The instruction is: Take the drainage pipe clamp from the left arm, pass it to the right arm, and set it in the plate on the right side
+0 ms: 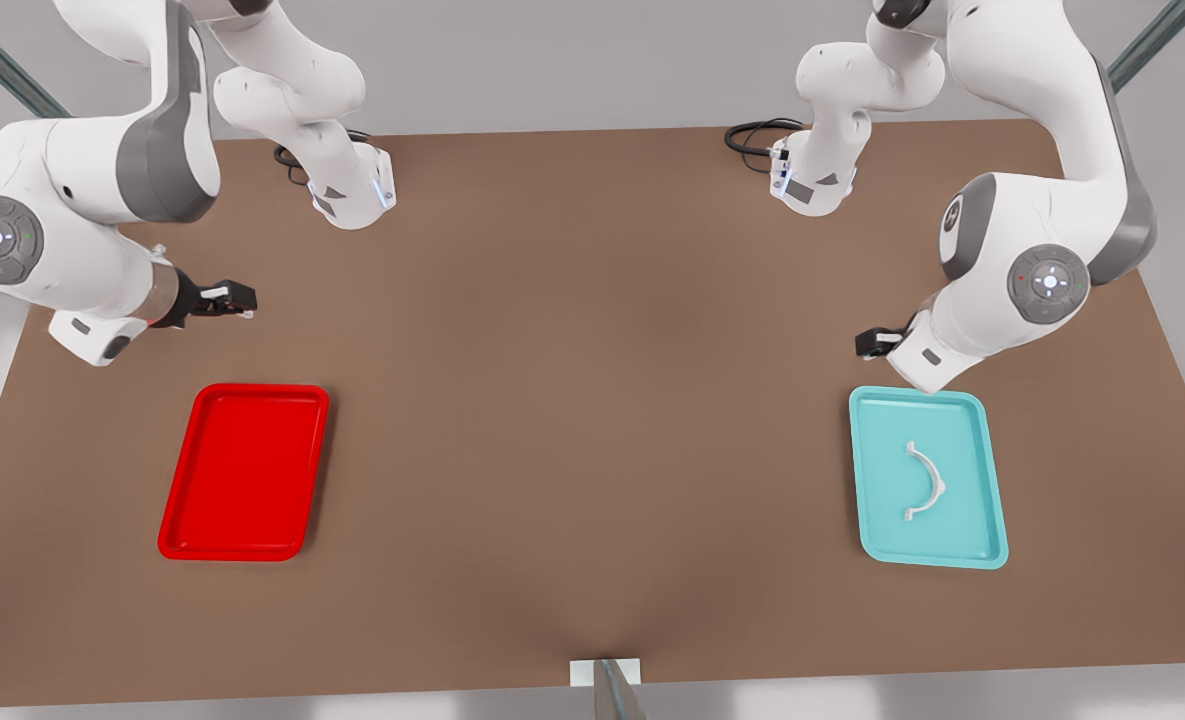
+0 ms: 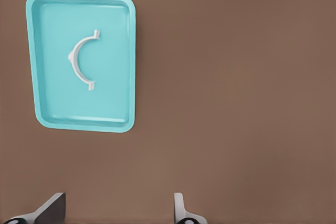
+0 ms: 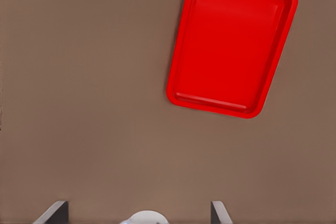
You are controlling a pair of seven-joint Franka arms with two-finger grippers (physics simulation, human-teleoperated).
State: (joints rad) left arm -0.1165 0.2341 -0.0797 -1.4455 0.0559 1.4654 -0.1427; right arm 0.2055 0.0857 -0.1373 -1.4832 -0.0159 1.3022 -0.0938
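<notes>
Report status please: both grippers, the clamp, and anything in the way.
Left gripper open, above teal tray. Right gripper open, near red plate. Clamp lies in teal tray, untouched. Nothing in the way.

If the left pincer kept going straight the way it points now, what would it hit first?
Probably bare table. The left pincer, open, faces brown tabletop beside the teal tray; the drainage pipe clamp lies off its line.

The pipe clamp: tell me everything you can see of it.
The clamp is a thin white half-ring strap, plastic-looking, with a short outward tab at each end. It lies flat near the middle of the teal tray, resting on the tray's floor, apart from the rim. No gripper touches it.
</notes>
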